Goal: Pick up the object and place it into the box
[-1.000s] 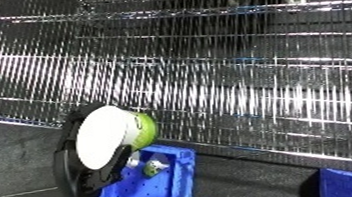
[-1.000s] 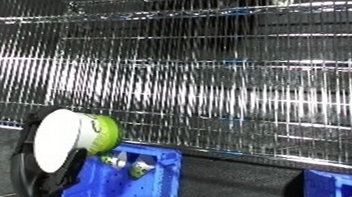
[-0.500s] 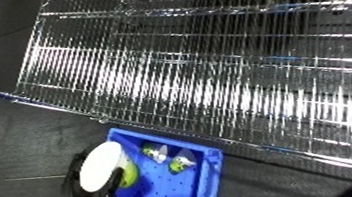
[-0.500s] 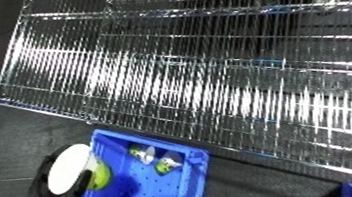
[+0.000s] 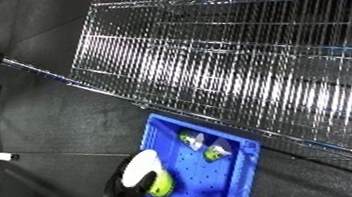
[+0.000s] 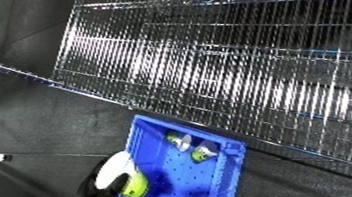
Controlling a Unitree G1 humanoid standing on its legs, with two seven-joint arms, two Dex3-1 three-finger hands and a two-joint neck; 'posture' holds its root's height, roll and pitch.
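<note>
Green object [image 5: 161, 185] in left hand [image 5: 133, 178] over blue bin [image 5: 237, 175].

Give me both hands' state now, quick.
Left hand: shut on a green object, at the blue bin's left edge.
Right hand: not in view.

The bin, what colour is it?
Blue bin, clearest in the left eye view.
</note>
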